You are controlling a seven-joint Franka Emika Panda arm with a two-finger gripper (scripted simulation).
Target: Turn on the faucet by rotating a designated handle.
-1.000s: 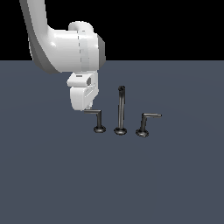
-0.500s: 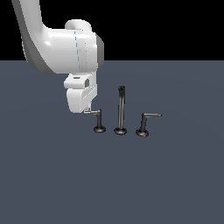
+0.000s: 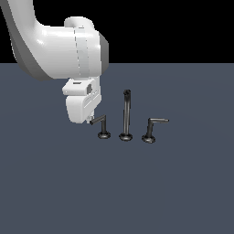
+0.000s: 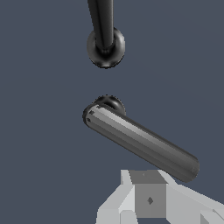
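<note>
The faucet is a dark three-piece set. Its tall spout post point(image 3: 125, 114) stands in the middle, with a leaning-stem lever point(image 3: 153, 128) on the exterior view's right. The handle point(image 3: 103, 124), the L-shaped lever with the upright stem, stands on the exterior view's left. Its bar points towards my gripper point(image 3: 89, 120). The gripper looks shut and empty, and its tips sit right at the free end of the bar. In the wrist view the handle's bar point(image 4: 140, 142) runs slantwise just above my fingertips point(image 4: 148, 199). The spout's base point(image 4: 106, 47) lies beyond.
The set stands on a flat dark grey-blue floor point(image 3: 137, 192). My white arm point(image 3: 59, 50) fills the upper part of the exterior view's left, above and beside the handle.
My gripper has shifted a little to the exterior view's left and lower. The handle's bar now slants slightly instead of lying level.
</note>
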